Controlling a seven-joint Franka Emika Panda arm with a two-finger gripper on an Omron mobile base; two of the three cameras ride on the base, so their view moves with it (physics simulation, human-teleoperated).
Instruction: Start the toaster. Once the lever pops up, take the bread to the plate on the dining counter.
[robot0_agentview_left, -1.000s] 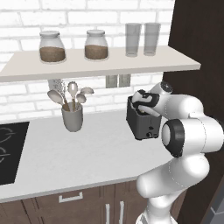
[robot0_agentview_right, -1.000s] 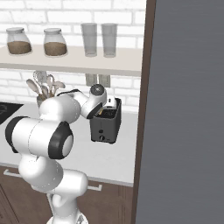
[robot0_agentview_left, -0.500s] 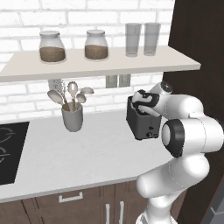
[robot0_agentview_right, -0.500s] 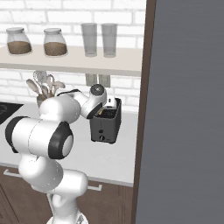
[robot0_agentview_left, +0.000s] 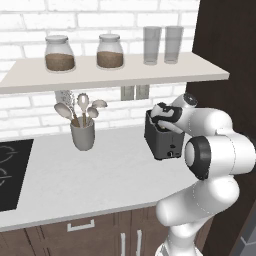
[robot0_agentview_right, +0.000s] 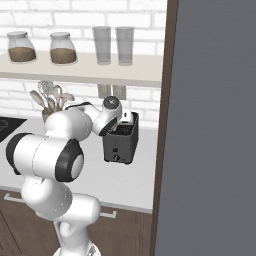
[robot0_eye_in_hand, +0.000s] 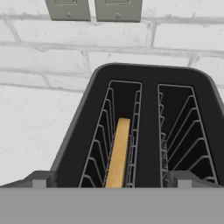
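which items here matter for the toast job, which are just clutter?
In play: toaster, bread sitting in its left slot, open gripper above it.

Clutter: utensil cup, two jars, two glasses, cooktop, wall outlets.

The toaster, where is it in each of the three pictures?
Left base view: toaster right of centre on the grey counter, partly behind the white arm.
Right base view: just left of centre, beside the dark panel.
Hand view: seen from above, bread in its left slot.
Shared landmark: the wall sockets above it.
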